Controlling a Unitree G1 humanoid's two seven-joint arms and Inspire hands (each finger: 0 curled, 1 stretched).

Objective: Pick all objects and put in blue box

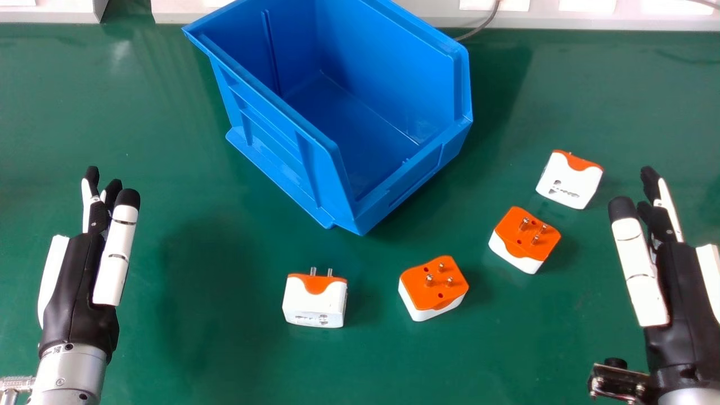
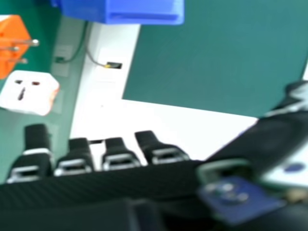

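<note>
At the view's left edge my left hand (image 1: 79, 281) is open, apart from everything. My right hand (image 1: 678, 292) is open at the right; in the right hand view the hand (image 2: 36, 163) has straight fingers. The blue box (image 1: 275, 124) is at the top middle, its visible floor bare. Four-sided white-and-orange plug adapters lie in a slanting row: one upright with pins up (image 1: 315, 304), a second (image 1: 430, 287), a third (image 1: 523, 239), and one beside my right fingertips (image 1: 569, 180). The right hand view shows the box (image 2: 144, 9), an orange adapter (image 2: 12, 45) and a white one (image 2: 31, 92).
A pale ledge (image 1: 562, 17) runs along the green table's (image 1: 197, 349) far edge, with a grey cable (image 1: 486, 22) behind the box. Green surface lies between my left hand and the nearest adapter.
</note>
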